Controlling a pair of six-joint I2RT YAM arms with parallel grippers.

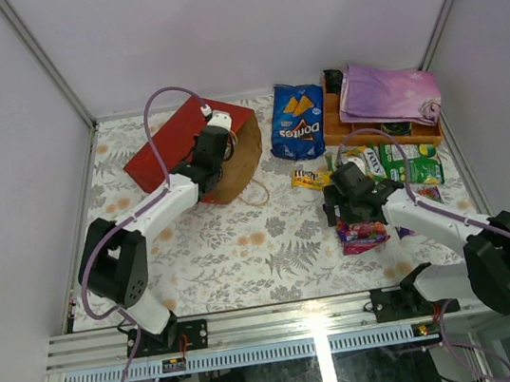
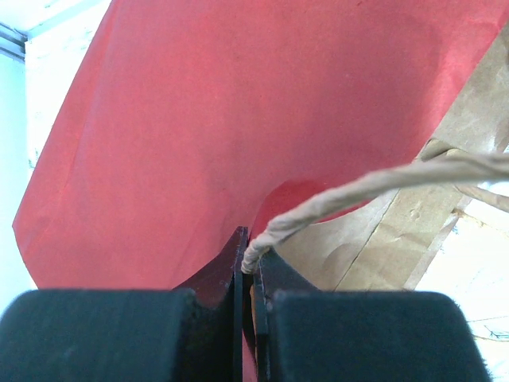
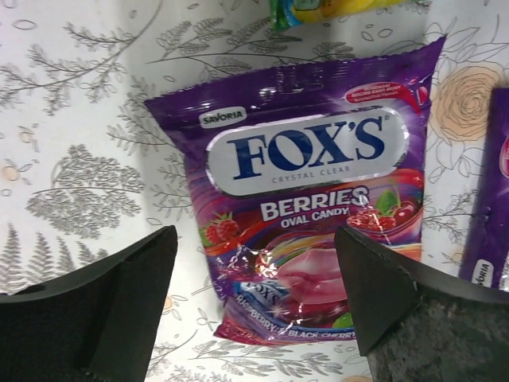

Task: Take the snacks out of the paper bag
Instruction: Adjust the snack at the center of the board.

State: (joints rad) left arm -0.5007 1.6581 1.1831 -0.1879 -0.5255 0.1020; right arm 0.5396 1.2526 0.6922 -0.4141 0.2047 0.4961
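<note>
Ten o'clock: paper bag [image 1: 167, 151] on its side, left gripper [image 2: 248, 267] pressed together on its string handle [image 2: 382, 183]. Four o'clock — purple Fox's pack [image 3: 310, 159] flat on the table [image 1: 245, 250], right gripper [image 3: 256, 247] spread wide, hanging over it.

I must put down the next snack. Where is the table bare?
Bare: the middle strip, from the near edge up to the paper bag and chip bag. Crowded: the right side, where candy packs lie around the right tool, with the tray behind.
</note>
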